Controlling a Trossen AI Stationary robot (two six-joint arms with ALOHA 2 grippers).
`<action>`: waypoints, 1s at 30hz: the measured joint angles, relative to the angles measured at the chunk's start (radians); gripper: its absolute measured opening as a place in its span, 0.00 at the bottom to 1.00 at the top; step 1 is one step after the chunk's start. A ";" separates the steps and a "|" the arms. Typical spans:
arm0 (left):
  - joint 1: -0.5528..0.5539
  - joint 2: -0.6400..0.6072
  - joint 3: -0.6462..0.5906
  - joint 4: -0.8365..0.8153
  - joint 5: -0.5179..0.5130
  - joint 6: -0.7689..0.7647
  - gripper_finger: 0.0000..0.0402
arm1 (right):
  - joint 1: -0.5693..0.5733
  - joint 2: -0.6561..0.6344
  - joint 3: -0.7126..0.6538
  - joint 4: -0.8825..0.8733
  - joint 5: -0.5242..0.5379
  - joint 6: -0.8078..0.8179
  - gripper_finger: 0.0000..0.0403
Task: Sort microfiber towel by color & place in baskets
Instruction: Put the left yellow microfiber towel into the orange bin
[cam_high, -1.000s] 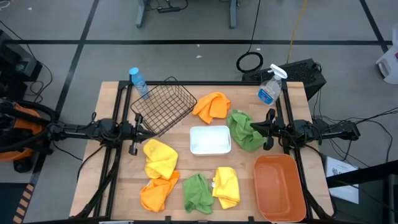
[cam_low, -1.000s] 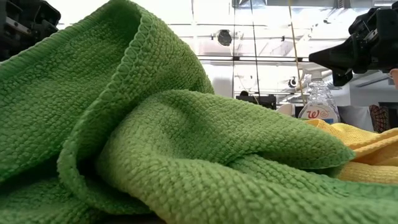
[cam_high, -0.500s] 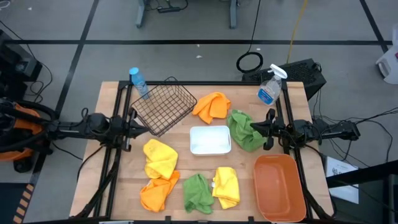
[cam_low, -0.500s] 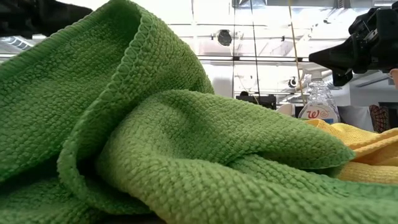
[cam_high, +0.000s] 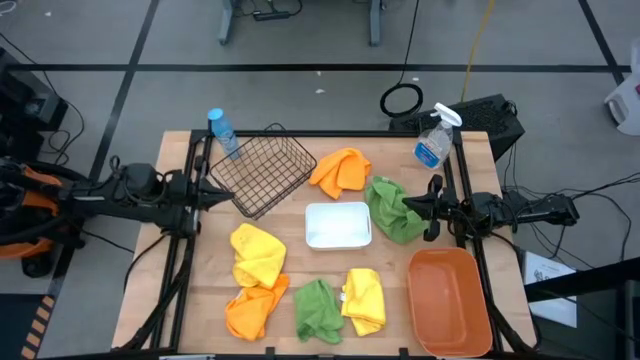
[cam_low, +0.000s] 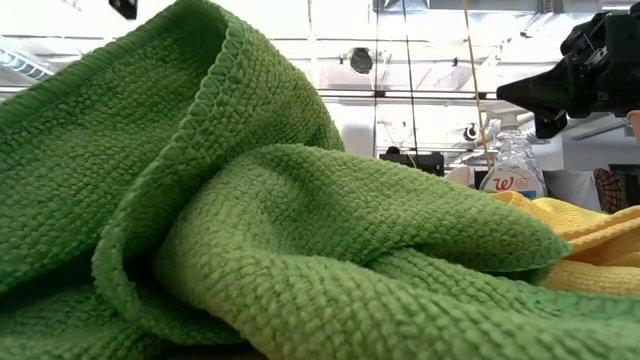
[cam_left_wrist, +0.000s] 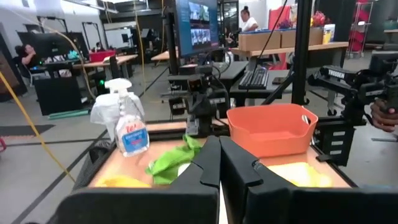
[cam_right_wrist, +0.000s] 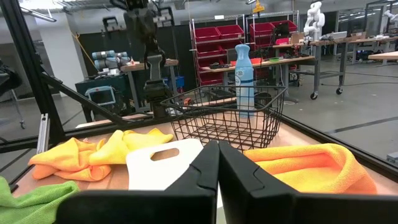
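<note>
**One waiting arm, six cloths loose on the surface**

Looking straight down, the left gripper (cam_high: 222, 195) rises at the left edge of the surface (cam_high: 180, 262), its jaws pressed together and empty, its tip just beside the tilted black wire basket (cam_high: 262, 172). The right gripper (cam_high: 408, 203) waits opposite, jaws together, at the green towel (cam_high: 393, 212) lying right of the white tray (cam_high: 338, 224). An orange towel (cam_high: 340, 170) lies behind the tray. Nearer the front lie a yellow towel (cam_high: 257, 254), a second orange towel (cam_high: 254, 309), a second green towel (cam_high: 317, 309) and a second yellow towel (cam_high: 364, 299) touching it. The orange tub (cam_high: 449, 300) stands at the front right, a spray bottle (cam_high: 434, 142) at the back right, a blue bottle (cam_high: 223, 131) behind the basket.

From table height, green cloth fills the left and lower part of the view.

Past the left wrist, the tub and spray bottle show beyond the closed jaws.

Past the right wrist, the basket and tray show.
</note>
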 joint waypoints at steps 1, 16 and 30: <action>0.000 0.021 0.023 -0.005 0.000 0.001 0.00 | 0.000 0.000 0.000 0.000 0.000 0.000 0.00; 0.000 0.368 0.423 -0.255 -0.042 0.020 0.02 | 0.000 0.000 0.000 0.001 0.000 0.000 0.00; 0.000 0.504 0.446 -0.282 -0.048 0.012 0.03 | 0.000 0.000 0.011 0.016 -0.056 0.055 0.00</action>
